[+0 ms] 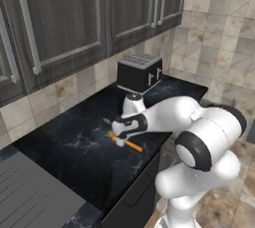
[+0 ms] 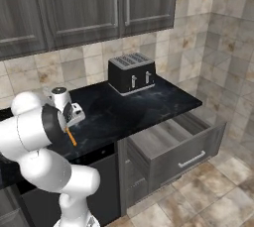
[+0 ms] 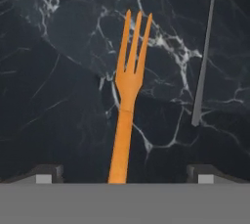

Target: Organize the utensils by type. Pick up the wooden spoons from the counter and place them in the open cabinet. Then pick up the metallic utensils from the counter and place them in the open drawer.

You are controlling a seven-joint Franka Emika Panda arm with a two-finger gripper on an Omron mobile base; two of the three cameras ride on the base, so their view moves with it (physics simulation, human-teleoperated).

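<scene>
With our gripper (image 3: 125, 171) spread wide above the orange fork (image 3: 128, 96) lying flat at centre frame on the black counter (image 3: 53, 96), we judge it light, stiff and thin, best pinched mid-handle.

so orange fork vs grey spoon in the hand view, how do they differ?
Colour: the fork is plain orange, the spoon grey and metallic-looking. Head: the fork ends in three tines, the spoon in a rounded bowl. Handle: the fork's is broad and flat, the spoon's thin. Position: the fork lies midway between the open gripper's fingertips, the spoon off to one side. Both lie flat on the black marble counter, roughly parallel, apart.
</scene>
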